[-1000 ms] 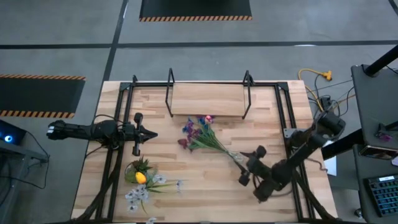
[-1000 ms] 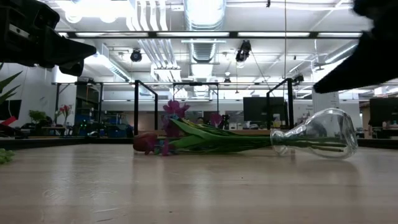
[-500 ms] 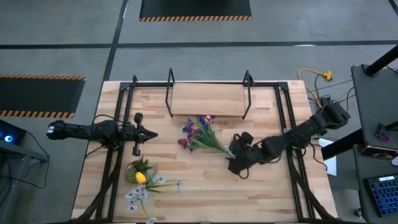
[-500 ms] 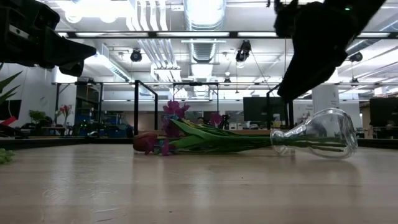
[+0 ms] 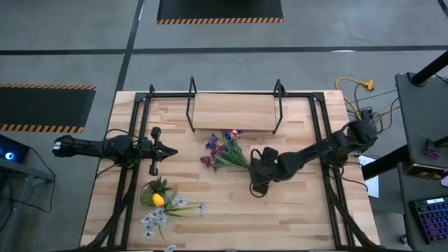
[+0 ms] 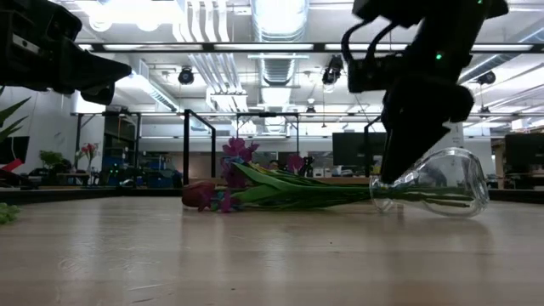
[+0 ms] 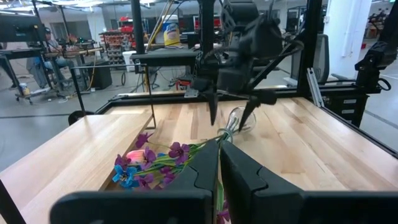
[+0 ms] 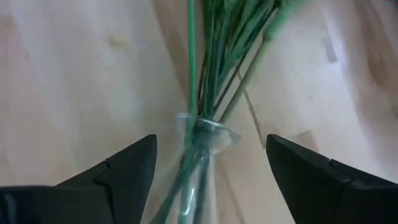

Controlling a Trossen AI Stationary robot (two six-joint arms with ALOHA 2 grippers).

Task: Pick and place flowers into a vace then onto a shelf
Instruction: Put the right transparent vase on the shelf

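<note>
The clear vace (image 6: 444, 190) lies on its side on the table. The flowers' green stems (image 8: 217, 56) run in through its mouth (image 8: 205, 134). The flowers' (image 5: 222, 150) purple, blue and pink heads rest on the wood in front of the shelf (image 5: 234, 112). My right gripper (image 8: 211, 142) hangs open above the vace's neck, pointing steeply down. One finger (image 7: 212, 111) stands on each side of the neck, apart from it. In the high view that gripper (image 5: 257, 175) hides the vace. My left gripper (image 5: 166, 150) is shut and level at the table's left, holding nothing.
A squat green potted plant (image 5: 158, 193) with a yellow bit and some loose white flowers (image 5: 158, 220) lie at the near left. Black frame rails (image 5: 318, 133) run along the table's sides. Bare wood lies between the vace and the near edge.
My right gripper has swung from the table's near right toward the left and a little toward the far edge. It turned about its wrist and now hangs over the vace's neck. The vace and the flowers have stayed where they lay.
</note>
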